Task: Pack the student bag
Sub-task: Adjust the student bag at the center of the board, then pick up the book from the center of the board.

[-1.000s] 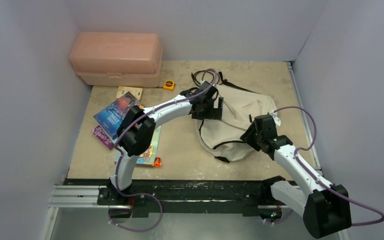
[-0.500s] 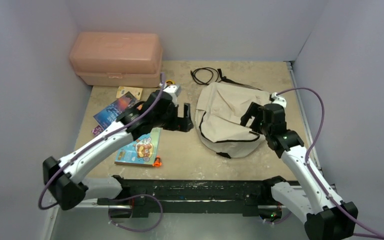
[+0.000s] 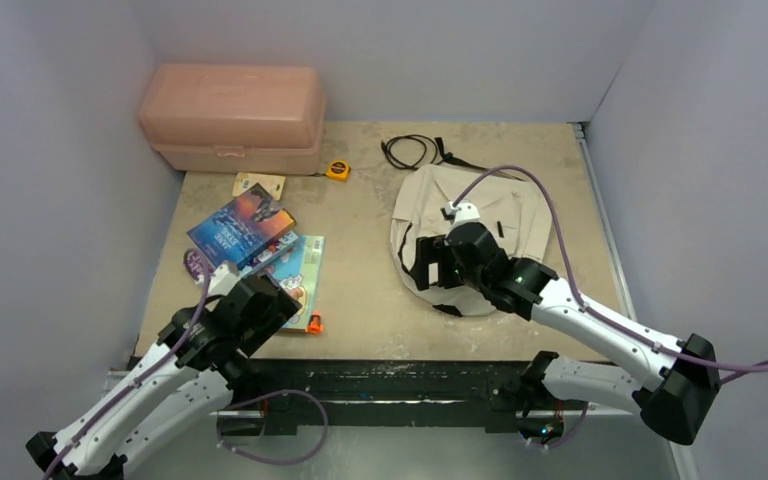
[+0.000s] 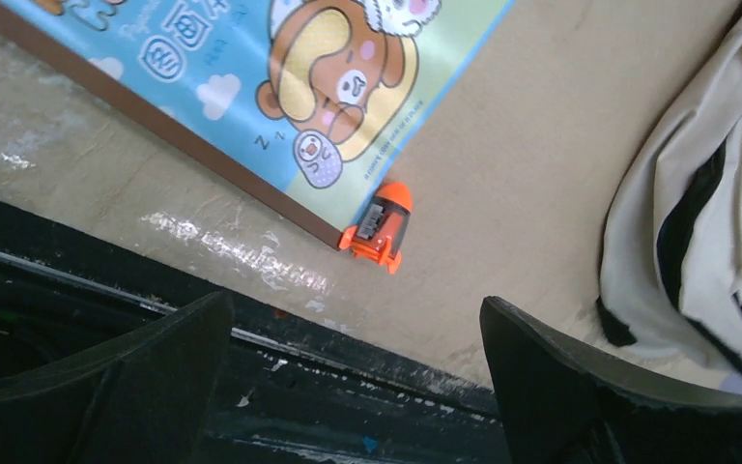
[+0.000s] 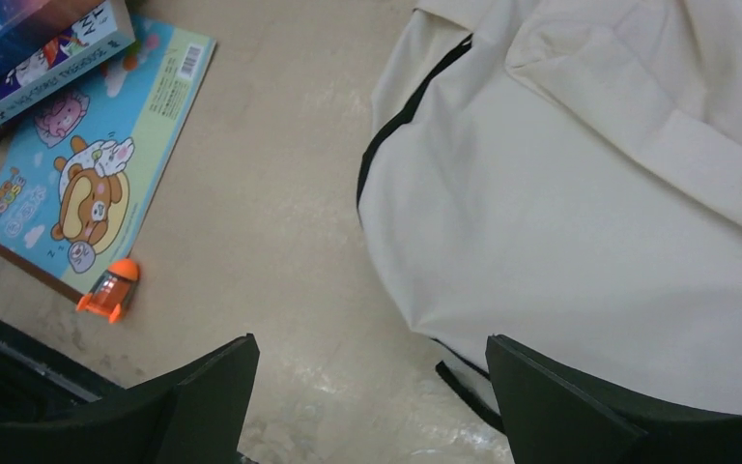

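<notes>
Jaws, left gripper [image 4: 353, 307]: found wide apart, nothing held between them; positioned over the near left edge of the table [image 3: 360, 290].
Jaws, right gripper [image 5: 369, 340]: found spread wide, nothing gripped; held above the near left edge of the student bag [image 5: 589, 193].
Rail [image 3: 380, 378]: black, fixed along the near edge of the table, seen below the left gripper.
Sharpener [image 4: 379, 225]: orange, rocket-shaped, laid touching the near right corner of the cartoon book [image 4: 328, 87].
Cartoon book: laid flat, left of centre, bear cover up; its far left part is overlapped by a dark blue book [image 3: 240, 225].
Student bag: located right of centre, laid flat; cream fabric with a black zip line along its left side; separated from the books by bare table.
Tan card [image 3: 259, 185]: laid just beyond the dark blue book.
Tape measure [image 3: 338, 170]: yellow, set just beside the pink box's near right corner.
Black cord [image 3: 410, 150]: looped at the bag's far edge.
Pink box [image 3: 230, 115]: placed in the far left corner, lid closed.
</notes>
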Controlling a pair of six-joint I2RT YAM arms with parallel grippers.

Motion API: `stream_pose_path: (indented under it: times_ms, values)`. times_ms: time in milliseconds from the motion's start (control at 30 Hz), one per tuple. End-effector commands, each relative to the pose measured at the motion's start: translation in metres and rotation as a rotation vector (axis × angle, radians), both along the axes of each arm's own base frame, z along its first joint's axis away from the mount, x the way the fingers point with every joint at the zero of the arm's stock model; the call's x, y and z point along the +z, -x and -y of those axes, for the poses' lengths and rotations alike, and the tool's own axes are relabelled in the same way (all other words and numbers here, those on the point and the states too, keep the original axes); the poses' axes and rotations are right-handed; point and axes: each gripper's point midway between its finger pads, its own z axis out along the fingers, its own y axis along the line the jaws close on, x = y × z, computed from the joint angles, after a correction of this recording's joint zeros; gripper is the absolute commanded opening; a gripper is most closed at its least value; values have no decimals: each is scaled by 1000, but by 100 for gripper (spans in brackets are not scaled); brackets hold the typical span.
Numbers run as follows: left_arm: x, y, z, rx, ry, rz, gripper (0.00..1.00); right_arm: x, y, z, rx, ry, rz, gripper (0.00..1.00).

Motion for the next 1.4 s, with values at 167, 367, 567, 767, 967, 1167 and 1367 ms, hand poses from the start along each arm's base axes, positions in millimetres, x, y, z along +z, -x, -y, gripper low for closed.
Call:
stream_pose_path:
  times_ms: [167,367,567,767,967,1167,1367]
  values:
    - [-25,-24,-27,479,223,154,96,26,5,-45,26,-90,53,92]
    - [-63,-21,-32,606,168,64,84,27,9,-41,16,-83,61,91]
    - [-87,-24,-22,644,147,-15,74,23,11,-36,6,-74,62,91]
    - [-102,-36,-20,685,201,42,59,18,10,-39,15,-69,54,91]
    - [-94,-44,-31,716,191,118,24,15,8,-41,20,-59,57,91]
    - [-75,-45,-41,704,136,164,0,12,6,-45,43,-33,64,91]
    - [-45,-38,-50,680,93,168,0,22,16,-68,201,-20,139,90]
